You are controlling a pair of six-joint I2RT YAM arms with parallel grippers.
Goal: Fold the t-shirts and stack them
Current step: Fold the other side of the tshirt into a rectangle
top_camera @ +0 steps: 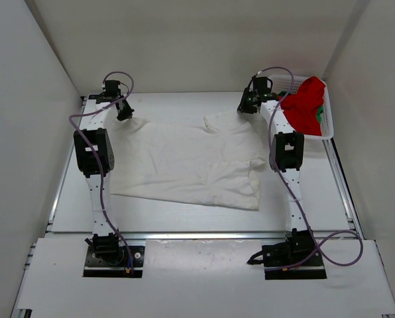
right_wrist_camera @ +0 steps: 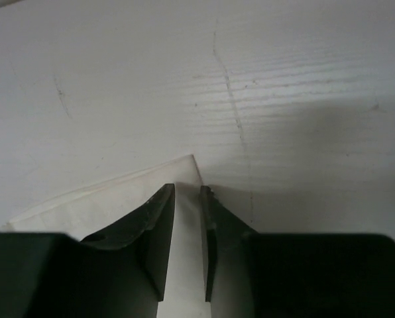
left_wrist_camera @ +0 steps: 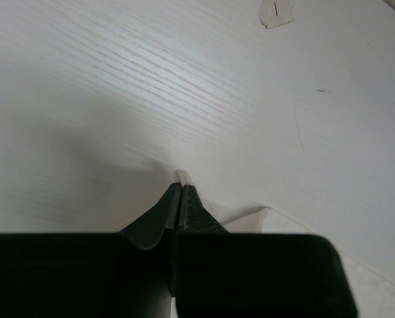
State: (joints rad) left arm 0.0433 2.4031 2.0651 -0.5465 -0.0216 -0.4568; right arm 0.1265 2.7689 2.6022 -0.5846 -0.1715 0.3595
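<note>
1. From above, the white t-shirt [top_camera: 191,165] lies spread mid-table [top_camera: 184,215], with an arm at each far corner.
2. The left gripper [top_camera: 124,114] is at the far-left corner. Its wrist camera alone shows the fingers clenched, a sliver of white cloth nipped at the tips.
3. The right gripper [top_camera: 247,106] is at the far-right corner. Its wrist view shows the jaws parted and the cloth corner lying in the gap, ungripped.
4. Only the overhead shows the red t-shirt [top_camera: 305,103] heaped in the basket [top_camera: 327,129] far right, the green t-shirt [top_camera: 321,109] peeking out beside it.

Soft matt white cloth t-shirt [top_camera: 184,165] on grained matt table [top_camera: 184,220].
</note>
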